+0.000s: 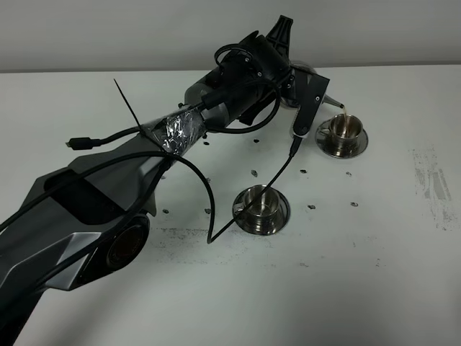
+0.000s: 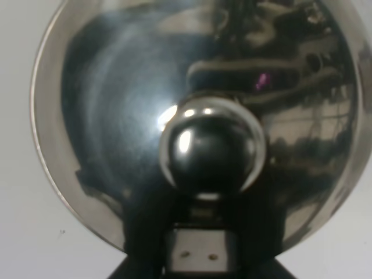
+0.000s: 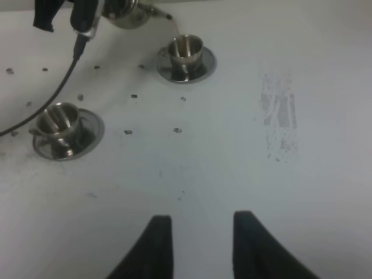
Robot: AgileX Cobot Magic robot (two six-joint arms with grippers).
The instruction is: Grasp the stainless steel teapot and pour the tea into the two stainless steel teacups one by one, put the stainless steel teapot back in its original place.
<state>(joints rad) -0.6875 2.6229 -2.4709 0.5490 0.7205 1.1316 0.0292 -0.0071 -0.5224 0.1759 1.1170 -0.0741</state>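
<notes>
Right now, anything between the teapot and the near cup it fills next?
Nothing solid on the table. The teapot pours into the far cup; bare table lies between it and the near cup. Only a dangling cable crosses the near cup in the high view; contact unclear.

Scuffed white table [image 1: 374,288], grey wall [image 1: 108,29]

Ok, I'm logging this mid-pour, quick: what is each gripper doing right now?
Left gripper: closed on the teapot, which is tipped and pouring.
Right gripper: open, holding nothing.
</notes>
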